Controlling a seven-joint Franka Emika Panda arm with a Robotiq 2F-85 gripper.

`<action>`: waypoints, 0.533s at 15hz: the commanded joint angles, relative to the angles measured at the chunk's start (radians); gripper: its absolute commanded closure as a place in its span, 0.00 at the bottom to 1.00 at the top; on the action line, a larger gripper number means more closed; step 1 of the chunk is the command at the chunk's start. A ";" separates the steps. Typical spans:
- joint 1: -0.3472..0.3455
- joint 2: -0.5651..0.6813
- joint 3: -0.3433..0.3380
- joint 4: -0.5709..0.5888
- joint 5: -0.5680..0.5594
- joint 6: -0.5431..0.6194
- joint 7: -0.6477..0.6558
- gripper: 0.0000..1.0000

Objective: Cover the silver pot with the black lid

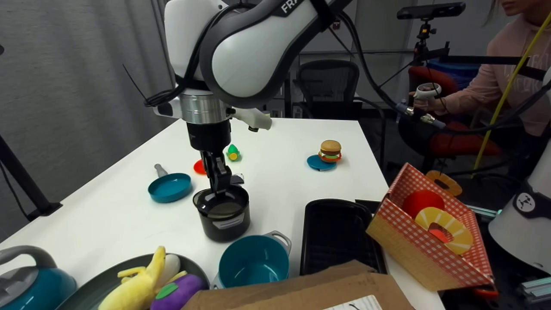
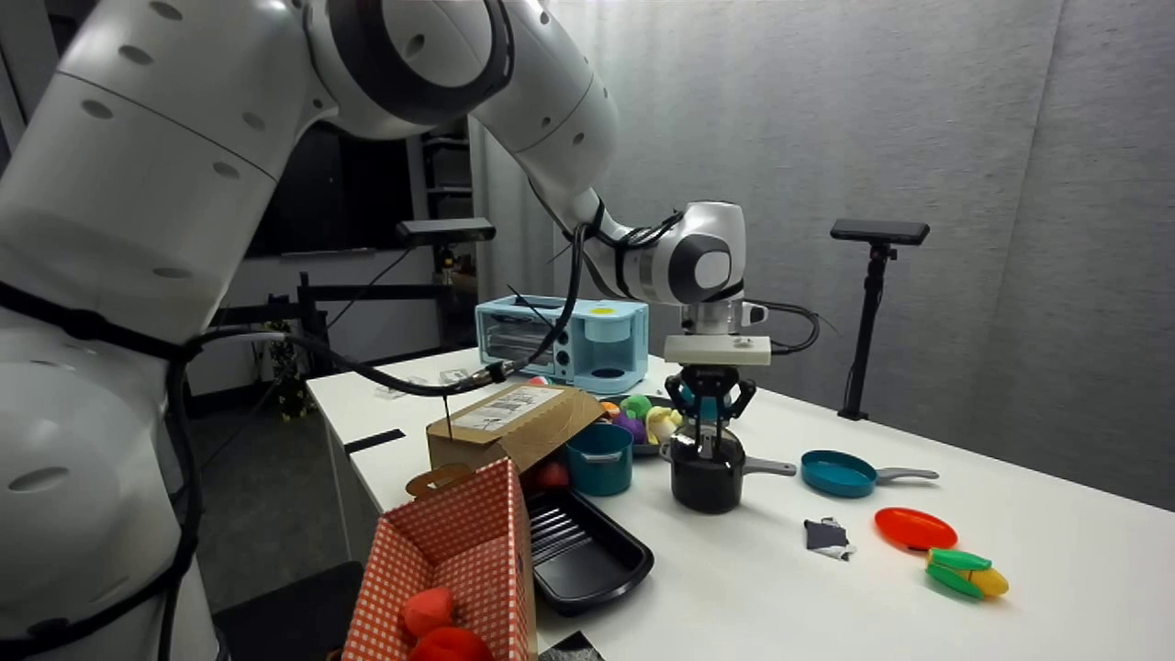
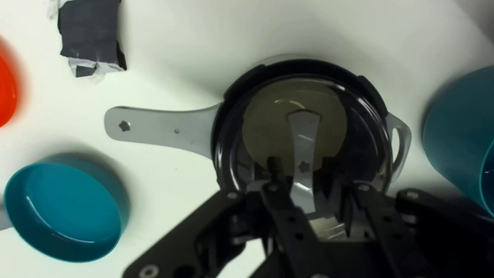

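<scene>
The small dark-sided pot (image 1: 226, 230) stands upright on the white table, also in an exterior view (image 2: 705, 488). In the wrist view the pot (image 3: 299, 67) has a long grey handle. The dark, glossy lid (image 3: 266, 116) lies over the pot mouth, offset toward my gripper's side, so a black rim shows beyond it. The lid also shows in an exterior view (image 1: 214, 209). It has a grey strap handle. My gripper (image 3: 301, 164) points down, fingers narrowly parted on both sides of that handle, with lid surface visible between tips and handle. It shows in both exterior views (image 1: 220, 189) (image 2: 708, 448).
A teal pot (image 1: 254, 260) stands close to the dark pot, beside a black tray (image 1: 338, 237). A teal pan (image 1: 170, 187), red disc (image 2: 915, 529) and toy corn (image 2: 966, 574) lie nearby. A cardboard box (image 2: 509, 418) and checkered basket (image 2: 500, 523) stand along the table.
</scene>
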 commanded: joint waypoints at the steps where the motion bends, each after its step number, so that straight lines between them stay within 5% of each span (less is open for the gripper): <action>1: 0.001 0.022 0.003 0.035 -0.036 -0.015 0.043 0.37; 6: 0.020 -0.003 0.009 -0.045 -0.060 0.059 0.124 0.01; 8: 0.021 -0.003 0.013 -0.053 -0.057 0.065 0.131 0.00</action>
